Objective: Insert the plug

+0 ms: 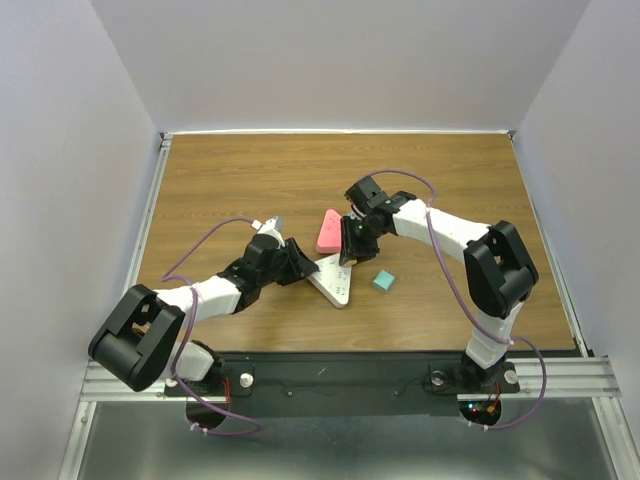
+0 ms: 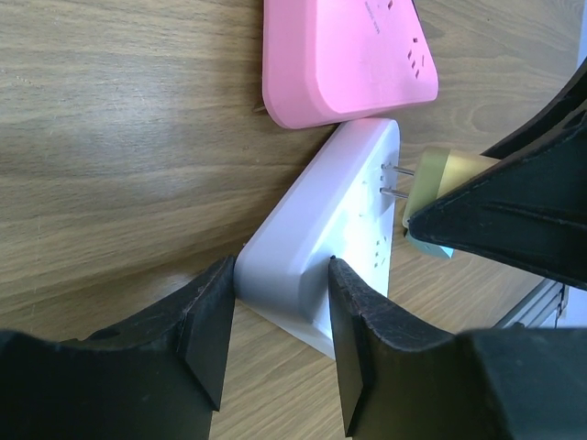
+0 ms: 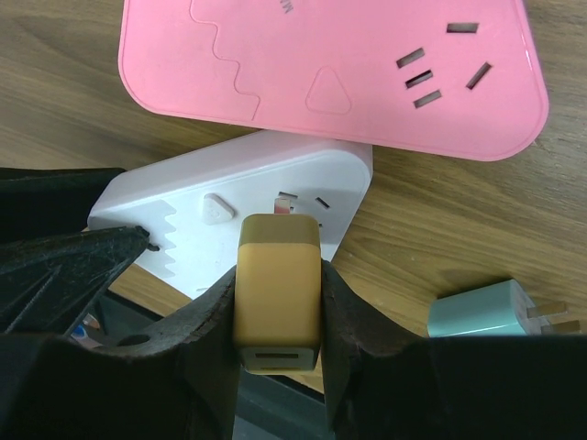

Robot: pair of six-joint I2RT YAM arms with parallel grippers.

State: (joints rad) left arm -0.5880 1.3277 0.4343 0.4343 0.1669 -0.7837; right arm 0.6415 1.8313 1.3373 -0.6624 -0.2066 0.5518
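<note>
Lettering on the pink power strip [image 3: 330, 64] is cropped and unreadable. The right gripper [image 1: 350, 245] pinches a mustard-yellow block plug [image 3: 278, 293], its two prongs touching a socket of the white power strip [image 2: 339, 202], whose end the left gripper [image 2: 280, 275] clamps.

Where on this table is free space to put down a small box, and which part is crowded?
Free: the far band of the table between the back wall and the pink power strip; the near patch between the teal plug and the right arm's base. Crowded: the centre, where the left gripper and right gripper meet at the white power strip.
</note>
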